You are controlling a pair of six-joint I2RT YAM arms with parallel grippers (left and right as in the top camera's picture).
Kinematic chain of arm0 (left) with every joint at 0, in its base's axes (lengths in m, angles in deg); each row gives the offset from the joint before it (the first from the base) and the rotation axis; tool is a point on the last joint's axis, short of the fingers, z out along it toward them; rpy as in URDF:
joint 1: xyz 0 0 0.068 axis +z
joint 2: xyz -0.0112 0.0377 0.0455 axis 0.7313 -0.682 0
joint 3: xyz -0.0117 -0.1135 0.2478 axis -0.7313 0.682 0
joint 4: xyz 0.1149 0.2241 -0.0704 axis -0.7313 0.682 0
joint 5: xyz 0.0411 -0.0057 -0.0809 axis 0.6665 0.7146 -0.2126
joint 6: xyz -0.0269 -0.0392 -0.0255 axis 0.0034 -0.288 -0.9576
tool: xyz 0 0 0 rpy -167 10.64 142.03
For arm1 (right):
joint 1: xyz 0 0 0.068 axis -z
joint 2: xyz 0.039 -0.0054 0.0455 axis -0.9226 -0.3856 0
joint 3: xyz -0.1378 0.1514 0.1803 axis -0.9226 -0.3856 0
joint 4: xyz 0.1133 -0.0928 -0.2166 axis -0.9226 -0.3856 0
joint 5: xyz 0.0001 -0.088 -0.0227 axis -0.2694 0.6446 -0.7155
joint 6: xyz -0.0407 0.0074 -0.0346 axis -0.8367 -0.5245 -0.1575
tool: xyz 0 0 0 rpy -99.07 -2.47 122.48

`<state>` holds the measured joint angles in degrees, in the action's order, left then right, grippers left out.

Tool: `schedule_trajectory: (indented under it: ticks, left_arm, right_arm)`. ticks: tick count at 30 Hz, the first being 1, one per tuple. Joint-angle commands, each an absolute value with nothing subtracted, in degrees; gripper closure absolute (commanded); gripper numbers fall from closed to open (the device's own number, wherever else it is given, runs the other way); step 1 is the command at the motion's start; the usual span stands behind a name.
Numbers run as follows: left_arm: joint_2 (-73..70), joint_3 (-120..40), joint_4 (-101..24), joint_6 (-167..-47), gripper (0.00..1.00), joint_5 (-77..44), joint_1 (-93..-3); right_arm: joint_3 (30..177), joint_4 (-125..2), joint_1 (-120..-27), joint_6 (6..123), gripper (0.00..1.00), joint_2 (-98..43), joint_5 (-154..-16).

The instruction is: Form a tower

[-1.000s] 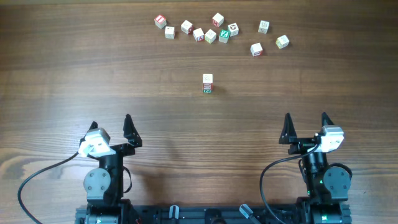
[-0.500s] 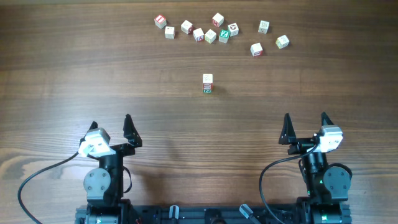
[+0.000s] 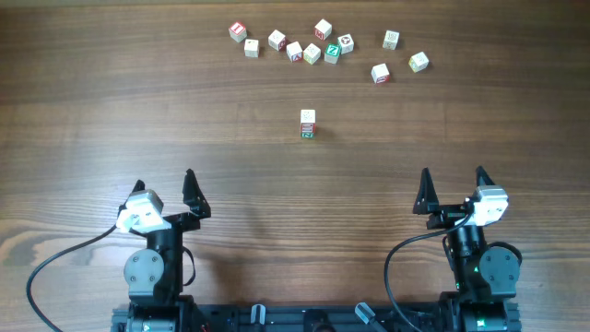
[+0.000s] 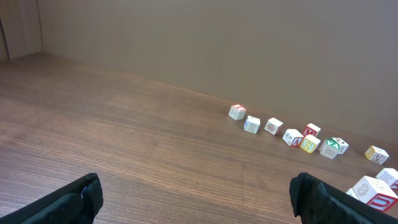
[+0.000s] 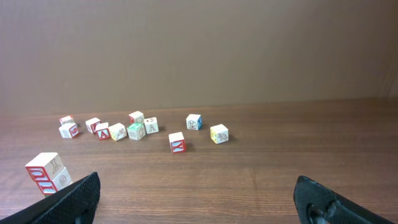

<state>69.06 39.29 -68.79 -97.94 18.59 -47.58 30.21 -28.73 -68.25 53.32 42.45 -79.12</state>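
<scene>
Overhead, my left end effector [image 3: 164, 180] and right end effector [image 3: 453, 173] are both spread and empty. They sit well back from the tower [image 3: 308, 123], probably so that nothing jostles it. The loose cubes [image 3: 313, 48] lie beyond the tower on the bench [image 3: 92, 111]. My left wrist view catches the loose cubes and part of the tower, and my right wrist view shows two stacked cubes. Nothing has moved since the earlier frame.
</scene>
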Motion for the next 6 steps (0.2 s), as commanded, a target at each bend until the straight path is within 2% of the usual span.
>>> schedule_trajectory:
  ticks: [1,6]
  left_arm:
    - [69.45,39.55,-68.68,-96.61,0.00,18.13,-47.14]
    - [69.45,39.55,-68.68,-96.61,0.00,18.13,-47.14]
  right_arm:
    - [30.14,-28.57,-68.42,52.31,0.00,42.80,-80.06]
    - [30.14,-28.57,-68.42,52.33,0.00,42.80,-80.06]
